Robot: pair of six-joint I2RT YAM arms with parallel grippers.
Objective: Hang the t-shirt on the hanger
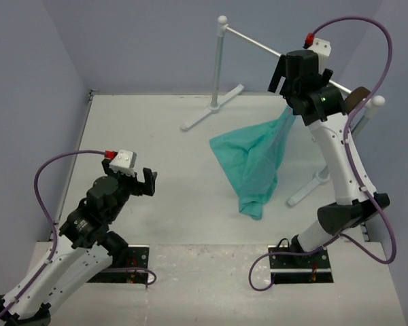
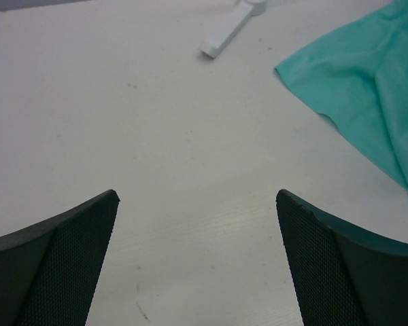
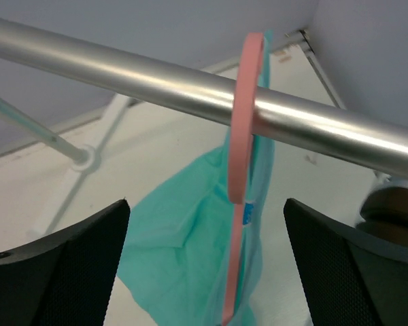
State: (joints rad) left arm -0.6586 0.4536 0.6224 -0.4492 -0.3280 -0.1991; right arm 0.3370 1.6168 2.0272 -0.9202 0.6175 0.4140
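Observation:
The teal-green t-shirt (image 1: 255, 159) hangs from the rail on the right and drapes down onto the table. In the right wrist view the pink hanger (image 3: 245, 136) hooks over the metal rail (image 3: 156, 78), with the t-shirt (image 3: 183, 238) hanging below on its frame. My right gripper (image 3: 207, 204) is open just above the rail and hanger hook, holding nothing; from above it sits at the rail (image 1: 296, 71). My left gripper (image 1: 137, 175) is open and empty above the bare table, left of the shirt. The shirt's edge shows in the left wrist view (image 2: 367, 81).
The white rail stand (image 1: 217, 68) has feet at the back centre (image 1: 211, 109) and right (image 1: 309, 187). A brown-banded object (image 1: 357, 98) hangs by the rail's right end. Grey walls close in on the left, back and right.

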